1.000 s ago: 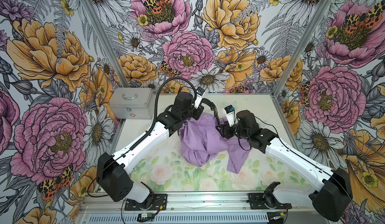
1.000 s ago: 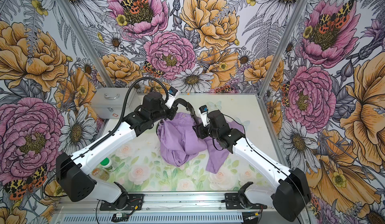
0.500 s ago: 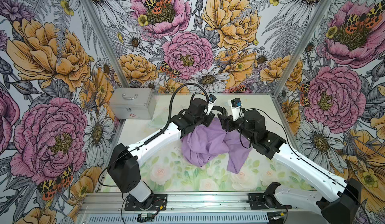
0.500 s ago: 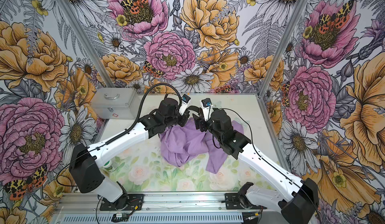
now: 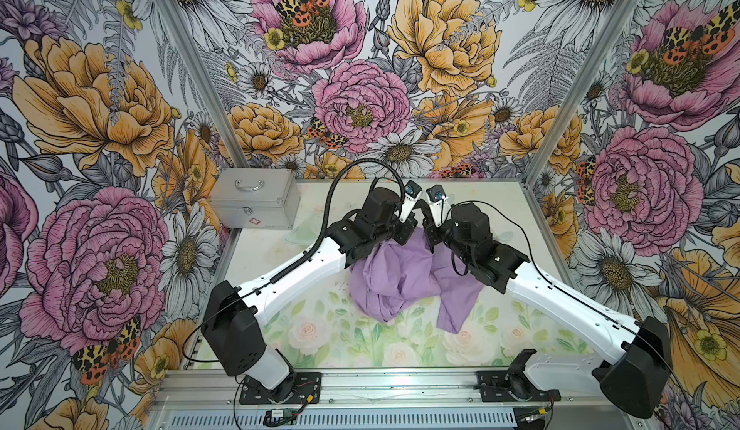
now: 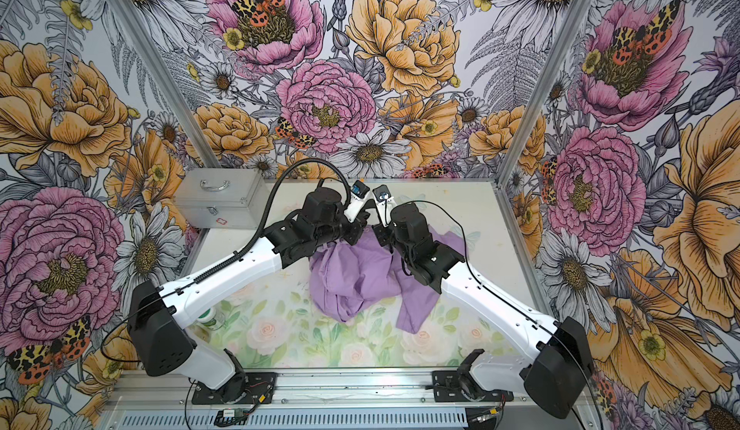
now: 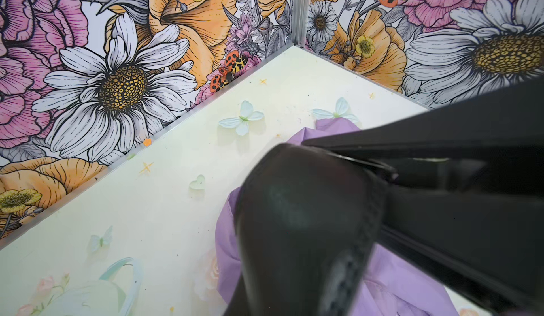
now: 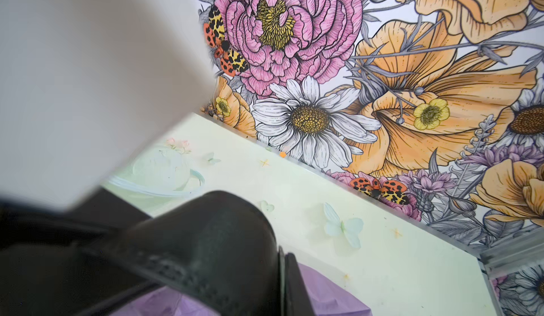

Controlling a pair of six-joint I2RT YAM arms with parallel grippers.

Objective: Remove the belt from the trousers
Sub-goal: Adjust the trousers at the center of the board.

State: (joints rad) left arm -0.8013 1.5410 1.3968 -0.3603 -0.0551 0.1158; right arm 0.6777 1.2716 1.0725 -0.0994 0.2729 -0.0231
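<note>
Belt [image 7: 294, 226] bows up at the far edge of the trousers [image 5: 400, 280], clamped in your left gripper [image 5: 403, 235]. Your right gripper [image 5: 430, 235] sits just beside it; you cannot tell its grip. You look mid-pull: next, secure that second hold and draw the belt clear.

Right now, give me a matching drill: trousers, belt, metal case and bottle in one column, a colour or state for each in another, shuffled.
1 trousers
2 belt
3 metal case
4 bottle

A silver, handle on top
B lilac, crumpled
C green cap, under the left arm
D black, bent in a loop

Pairs: 1-B, 2-D, 3-A, 4-C
</note>
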